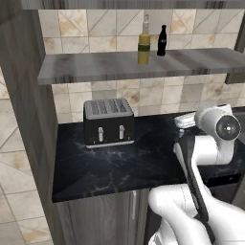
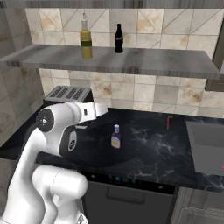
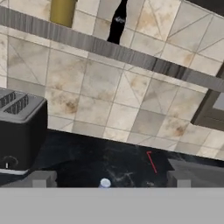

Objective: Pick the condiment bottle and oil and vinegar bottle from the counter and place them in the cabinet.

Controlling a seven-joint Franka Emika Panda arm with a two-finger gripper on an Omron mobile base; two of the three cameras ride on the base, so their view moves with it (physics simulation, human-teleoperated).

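Fingers [image 3: 42, 179] spread wide at frame bottom, gripping nothing, condiment bottle [image 3: 104, 183] cap peeking between them

Oil and vinegar bottle [image 2: 86, 38] upright on cabinet [image 2: 131, 61] shelf, upper left, beside black cola bottle [image 2: 118, 39]; condiment bottle on counter [image 2: 148, 144] mid-frame, toaster [image 1: 108, 121] left

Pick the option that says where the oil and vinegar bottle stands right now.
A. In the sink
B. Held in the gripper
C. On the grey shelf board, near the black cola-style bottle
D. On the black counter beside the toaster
C: the oil and vinegar bottle stands upright on the cabinet shelf, left of the black bottle, while the condiment bottle stays on the counter.
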